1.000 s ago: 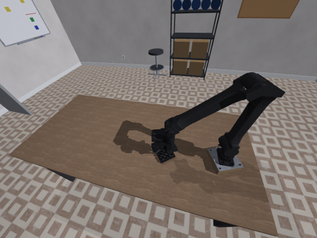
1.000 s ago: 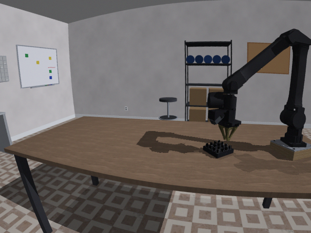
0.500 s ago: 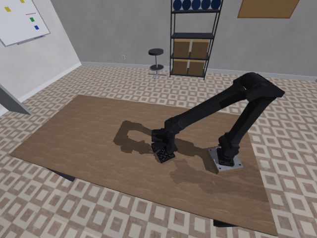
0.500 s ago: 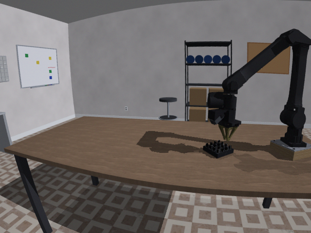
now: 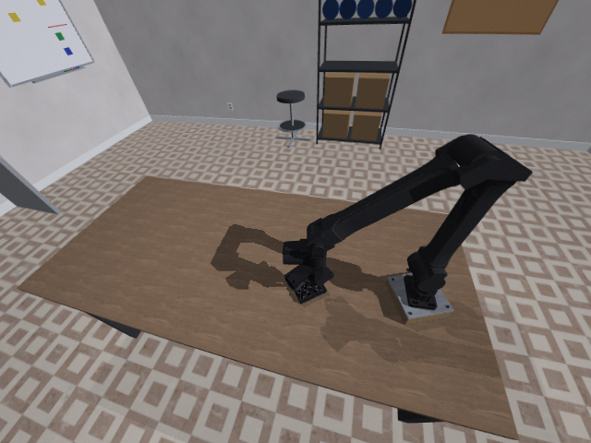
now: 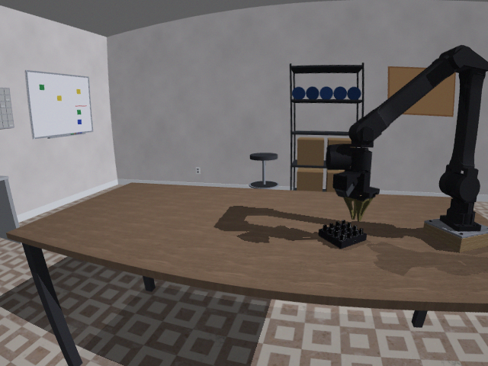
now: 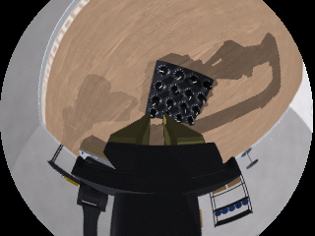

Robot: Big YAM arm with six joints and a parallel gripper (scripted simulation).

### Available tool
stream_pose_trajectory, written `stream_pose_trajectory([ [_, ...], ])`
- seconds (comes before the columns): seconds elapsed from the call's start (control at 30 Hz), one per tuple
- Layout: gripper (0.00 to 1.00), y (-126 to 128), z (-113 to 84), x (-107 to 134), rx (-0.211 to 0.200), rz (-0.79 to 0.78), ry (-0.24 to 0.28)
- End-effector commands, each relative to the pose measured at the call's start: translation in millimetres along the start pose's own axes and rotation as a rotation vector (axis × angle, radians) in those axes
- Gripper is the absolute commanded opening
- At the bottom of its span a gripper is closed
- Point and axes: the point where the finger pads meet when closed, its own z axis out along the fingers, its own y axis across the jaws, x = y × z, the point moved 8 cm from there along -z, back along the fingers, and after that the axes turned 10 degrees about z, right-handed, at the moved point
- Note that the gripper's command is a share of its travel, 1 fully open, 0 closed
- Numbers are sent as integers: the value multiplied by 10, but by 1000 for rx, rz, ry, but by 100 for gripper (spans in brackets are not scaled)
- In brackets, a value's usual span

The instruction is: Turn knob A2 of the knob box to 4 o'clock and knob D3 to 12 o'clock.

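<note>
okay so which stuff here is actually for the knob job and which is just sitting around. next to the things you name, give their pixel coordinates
For the job:
- knob box (image 5: 312, 292) (image 6: 338, 238) (image 7: 180, 92)
- gripper (image 6: 357, 218) (image 7: 157, 116)
- table (image 5: 166, 257) (image 6: 177, 244) (image 7: 113, 54)

Just around:
- stool (image 5: 290, 96) (image 6: 263, 156)
- whiteboard (image 5: 33, 42) (image 6: 59, 113)
- corkboard (image 5: 499, 17) (image 6: 433, 106)
- cardboard boxes (image 5: 338, 91) (image 6: 309, 151)
</note>
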Motion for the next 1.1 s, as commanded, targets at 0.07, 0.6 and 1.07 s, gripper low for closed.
stream_pose_trajectory([
  [0.07,18,-66,-258,-180,32,-146,-56],
  [0.6,18,-59,-315,-186,43,-530,-52],
  [1.07,18,-50,-352,-191,51,-869,-44],
])
